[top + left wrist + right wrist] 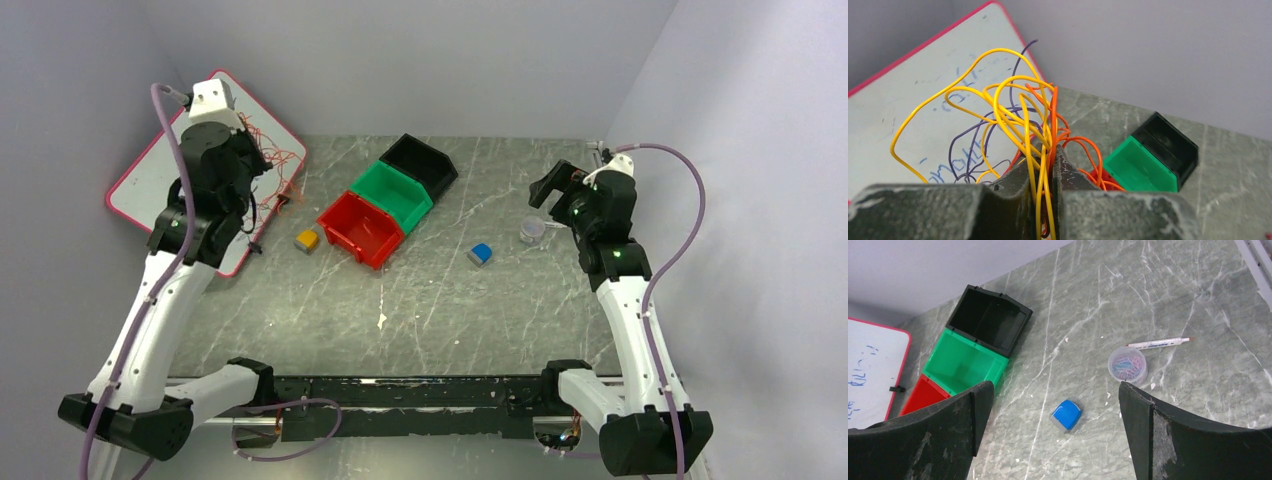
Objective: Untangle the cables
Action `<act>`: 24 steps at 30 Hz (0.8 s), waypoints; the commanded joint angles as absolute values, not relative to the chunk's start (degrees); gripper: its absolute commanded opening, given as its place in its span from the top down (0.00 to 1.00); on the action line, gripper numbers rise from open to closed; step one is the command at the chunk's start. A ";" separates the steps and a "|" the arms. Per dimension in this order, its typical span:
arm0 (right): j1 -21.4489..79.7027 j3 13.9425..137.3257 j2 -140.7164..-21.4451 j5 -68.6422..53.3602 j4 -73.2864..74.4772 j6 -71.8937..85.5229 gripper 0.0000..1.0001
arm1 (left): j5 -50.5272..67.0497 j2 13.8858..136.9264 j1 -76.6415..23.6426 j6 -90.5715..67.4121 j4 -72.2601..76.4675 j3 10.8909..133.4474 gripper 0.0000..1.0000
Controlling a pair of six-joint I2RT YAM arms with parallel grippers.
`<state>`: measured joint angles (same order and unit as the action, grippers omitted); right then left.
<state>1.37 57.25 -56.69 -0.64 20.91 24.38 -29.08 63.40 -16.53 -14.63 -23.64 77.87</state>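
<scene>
Cables (1013, 115): thin glossy wire loops, tangled; left pincer (1045, 165) clamps strands.

The cables (1052, 120) dive between the left gripper's (1046, 150) pinched fingers and off the bottom edge, ends out of sight, and just above the fingertips the clump is too dense to tell which strand crosses which. From overhead that gripper is tucked behind its own wrist, hiding most of the tangle. Ahead of the right gripper (1053, 387), one finger covers half the red bin (923, 395), and the whiteboard (870, 365) beyond is cut by the frame, its blue scribble unreadable.
</scene>
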 commanded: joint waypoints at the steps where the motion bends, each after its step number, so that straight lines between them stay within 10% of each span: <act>1: 1.05 58.89 -54.67 -1.83 19.93 23.89 0.00 | -19.90 61.35 -20.00 -8.35 -29.01 82.92 0.93; 24: 1.10 58.59 -51.20 -1.29 20.33 23.73 0.00 | -21.89 69.70 -60.38 -14.92 -27.32 85.27 0.93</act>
<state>1.34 57.54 -52.53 -1.93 20.88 23.94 -25.36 67.94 -59.27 -13.13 -34.26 88.31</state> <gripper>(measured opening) 0.997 0.115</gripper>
